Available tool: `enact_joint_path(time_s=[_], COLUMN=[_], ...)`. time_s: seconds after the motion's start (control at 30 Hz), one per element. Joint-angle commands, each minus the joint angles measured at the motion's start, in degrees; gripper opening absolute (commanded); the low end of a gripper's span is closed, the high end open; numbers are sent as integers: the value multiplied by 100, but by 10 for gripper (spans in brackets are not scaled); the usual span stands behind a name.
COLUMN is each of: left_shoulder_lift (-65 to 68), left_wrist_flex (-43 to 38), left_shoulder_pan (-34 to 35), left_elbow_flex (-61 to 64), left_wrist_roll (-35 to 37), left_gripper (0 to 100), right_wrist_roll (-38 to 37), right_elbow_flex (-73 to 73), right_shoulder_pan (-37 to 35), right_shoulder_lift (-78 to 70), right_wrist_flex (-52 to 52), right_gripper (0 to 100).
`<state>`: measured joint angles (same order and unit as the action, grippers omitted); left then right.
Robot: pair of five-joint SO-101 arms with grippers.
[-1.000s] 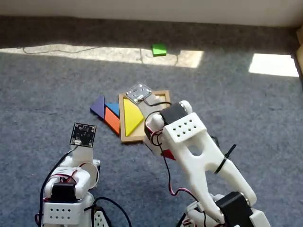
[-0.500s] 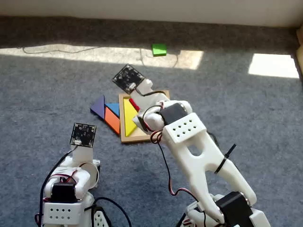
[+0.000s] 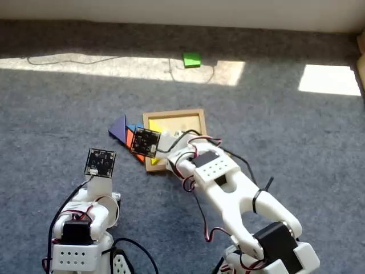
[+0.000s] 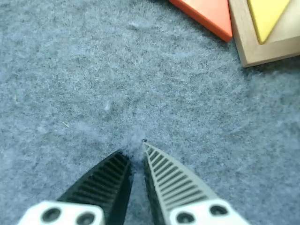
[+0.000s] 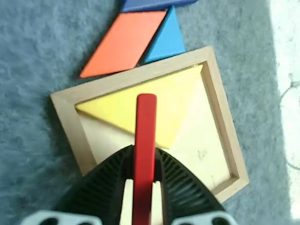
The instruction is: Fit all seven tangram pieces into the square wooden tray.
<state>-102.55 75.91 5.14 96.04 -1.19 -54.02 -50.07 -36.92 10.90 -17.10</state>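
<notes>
The square wooden tray (image 3: 174, 112) lies mid-carpet with a yellow triangle (image 3: 154, 125) inside. Against its left side lie a purple triangle (image 3: 118, 128), a blue triangle (image 3: 136, 129) and an orange parallelogram (image 3: 133, 142). In the right wrist view my right gripper (image 5: 144, 154) is shut on a red piece (image 5: 146, 123), held edge-on above the yellow triangle (image 5: 161, 101) in the tray (image 5: 225, 117). My left gripper (image 4: 135, 151) is shut and holds nothing, low over bare carpet, a short way from the orange piece (image 4: 206, 13) and a tray corner (image 4: 262, 52).
A green piece (image 3: 192, 59) lies far back on a sunlit strip of carpet, beside a thin cable (image 3: 68, 59). The right arm's body (image 3: 228, 191) slants across the carpet in front of the tray. Open carpet spreads to the right of the tray.
The right arm's wrist swung from the tray's far edge to its near-left corner, keeping the red piece. The left arm stayed still.
</notes>
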Motion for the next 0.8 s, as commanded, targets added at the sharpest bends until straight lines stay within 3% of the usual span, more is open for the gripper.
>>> enact_joint_path(time_s=[0.0,0.2,0.3,0.47,0.77], left_shoulder_lift=[-127,-127,-127,-127,-127], left_wrist_flex=[18,18,18,18,18], left_shoulder_pan=[48,48,48,48,48], left_elbow_flex=[119,119,119,119,119], left_wrist_roll=[-18,-18,-18,-18,-18], left_gripper=[6,6,6,6,6], right_wrist_roll=[-176,-132,352,642,668], right_elbow_flex=[-92,-189,-189,-180,-92], right_shoulder_pan=[92,92,92,48,48], right_shoulder_lift=[48,48,66,119,119], right_wrist_flex=[505,453,4,-752,-769], right_gripper=[9,79,132,135,135])
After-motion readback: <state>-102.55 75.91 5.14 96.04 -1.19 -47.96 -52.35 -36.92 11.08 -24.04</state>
